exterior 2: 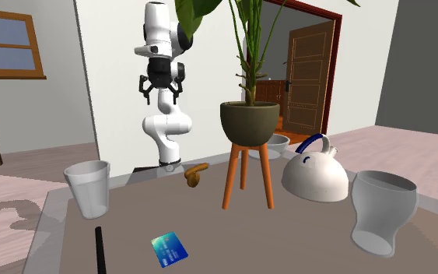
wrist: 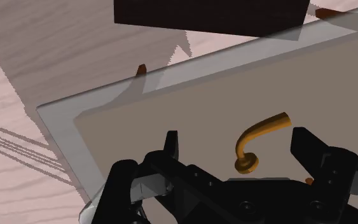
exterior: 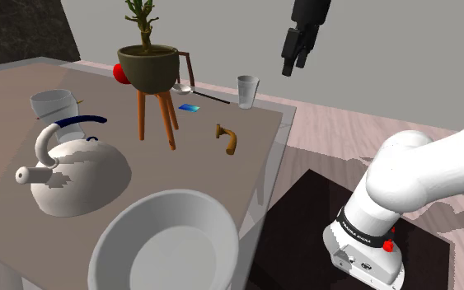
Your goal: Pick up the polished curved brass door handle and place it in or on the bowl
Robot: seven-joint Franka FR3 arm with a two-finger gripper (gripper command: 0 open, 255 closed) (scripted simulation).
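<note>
The curved brass door handle (exterior: pixel 227 139) lies on the brown table near its right edge in the shoulder view; it also shows past the plant stand (exterior 2: pixel 196 176) and between the fingertips' lines of sight (wrist: pixel 257 144). My black gripper (exterior: pixel 294 51) hangs high above the table, open and holding nothing, well clear of the handle (exterior 2: pixel 161 87) (wrist: pixel 238 156). The large white bowl (exterior: pixel 166 244) sits at the table's near end in the shoulder view, its rim peeking out behind the plant stand (exterior 2: pixel 276 142).
A white kettle with a blue handle (exterior: pixel 72 169), a potted plant on a three-legged stand (exterior: pixel 151 78), a glass (exterior: pixel 247 91), a white cup (exterior: pixel 54 103), a blue card (exterior: pixel 189 108) and a dark spoon (exterior: pixel 197 93) share the table. The robot's dark stand (exterior: pixel 345 239) is beside the table edge.
</note>
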